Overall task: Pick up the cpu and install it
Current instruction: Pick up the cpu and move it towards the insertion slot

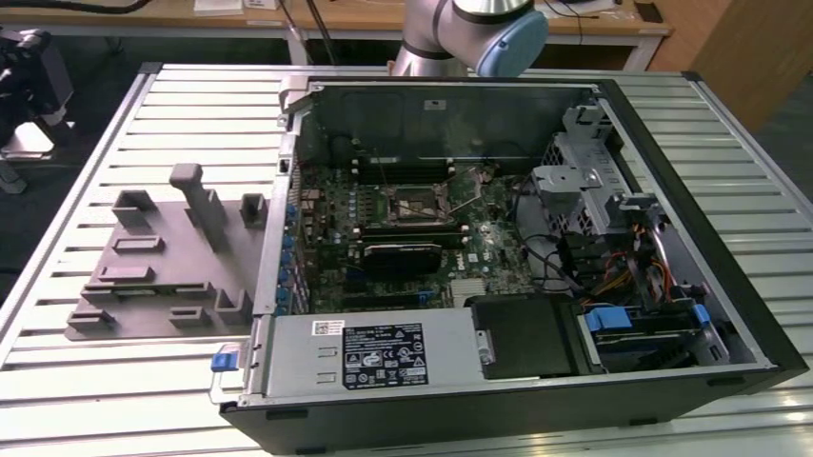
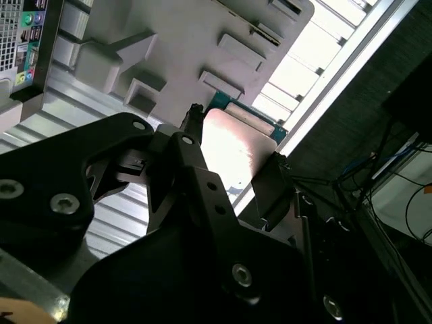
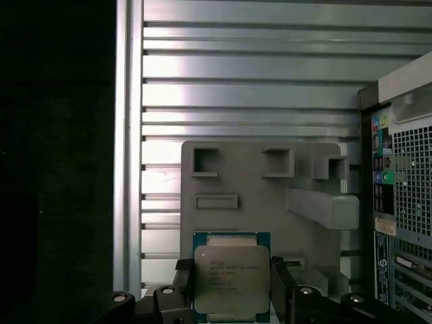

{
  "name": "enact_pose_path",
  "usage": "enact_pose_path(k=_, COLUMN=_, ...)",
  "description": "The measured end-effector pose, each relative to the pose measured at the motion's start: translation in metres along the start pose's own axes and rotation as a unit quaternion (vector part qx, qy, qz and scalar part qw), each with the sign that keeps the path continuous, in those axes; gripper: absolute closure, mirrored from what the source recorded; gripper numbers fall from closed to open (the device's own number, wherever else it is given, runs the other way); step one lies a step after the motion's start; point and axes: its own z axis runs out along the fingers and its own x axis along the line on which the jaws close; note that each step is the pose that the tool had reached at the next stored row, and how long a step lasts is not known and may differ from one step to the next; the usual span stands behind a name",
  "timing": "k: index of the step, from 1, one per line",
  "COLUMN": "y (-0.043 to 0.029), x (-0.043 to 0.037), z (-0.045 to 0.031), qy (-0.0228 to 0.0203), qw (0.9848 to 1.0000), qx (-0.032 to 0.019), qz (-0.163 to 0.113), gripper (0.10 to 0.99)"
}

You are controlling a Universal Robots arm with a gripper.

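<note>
The black two-finger gripper (image 3: pixel 231 273) is closed on opposite edges of the small flat square silvery-topped cpu (image 3: pixel 231 283), apparently to keep its faces untouched, and holds it level in the air above the grey plastic fixture block (image 3: pixel 256 189) on the ribbed metal table (image 3: pixel 236 67), beside the open black computer case (image 1: pixel 508 419).

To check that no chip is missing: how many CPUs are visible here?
1. The cpu is held in the tool, in front of the grey fixture plate in the first wrist view. Others may be hidden inside the computer case.
</note>
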Motion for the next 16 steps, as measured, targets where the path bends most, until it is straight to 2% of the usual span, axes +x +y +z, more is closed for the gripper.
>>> enact_pose_path(k=13, y=0.0014, x=-0.0011, z=-0.0315, qy=-0.0006, qw=1.0000, qx=0.0000, qz=0.000, gripper=0.545)
enact_pose_path(k=16, y=0.0016, x=-0.0012, z=-0.0358, qy=-0.0007, qw=1.0000, qx=0.0000, qz=0.000, gripper=0.545)
